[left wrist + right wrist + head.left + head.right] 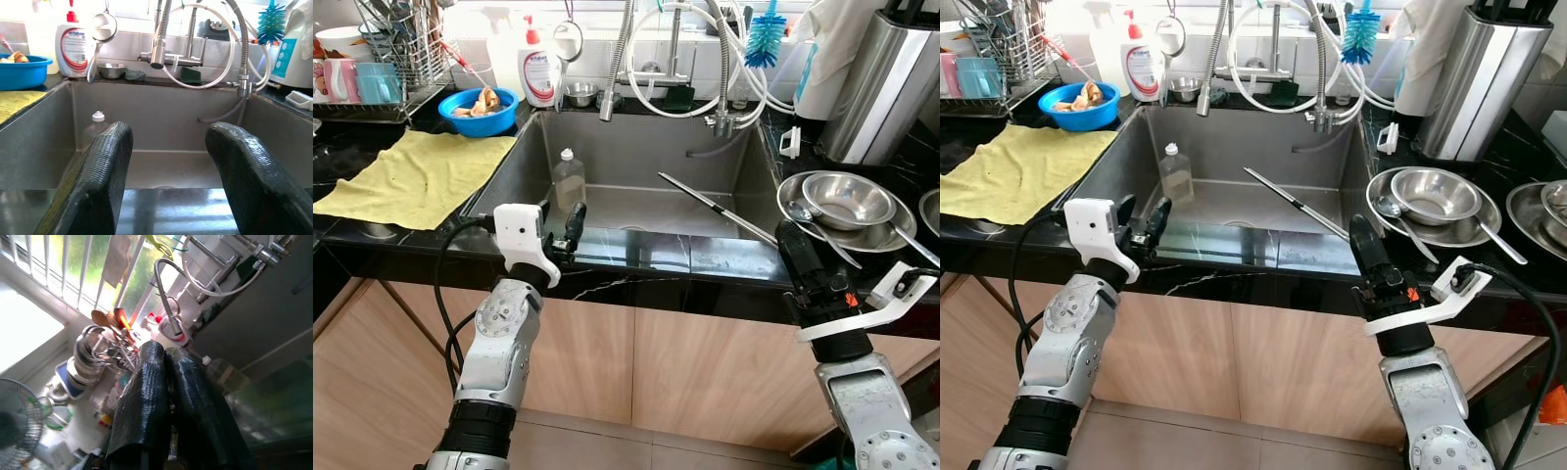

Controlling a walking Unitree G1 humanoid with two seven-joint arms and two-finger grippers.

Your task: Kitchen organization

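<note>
A clear plastic bottle (570,179) with a white cap stands in the steel sink (509,166), by its left wall. A long metal rod (715,208) is held slanted over the sink. My left gripper (564,237) hovers at the sink's front rim, open and holding nothing, and its wrist view looks past the fingers (105,161) at the bottle (96,128). My right gripper (789,238) is shut and holds the rod, raised over the front counter edge beside the stacked steel plate (791,191) and bowl (848,199). A spoon (808,220) lies on that plate.
A yellow cloth (416,176) covers the left counter. Behind it sit a blue bowl (480,110) of scraps, a dish soap bottle (538,70) and a dish rack (396,49). Faucet hoses (695,59) hang over the sink. A steel canister (891,88) stands at the back right.
</note>
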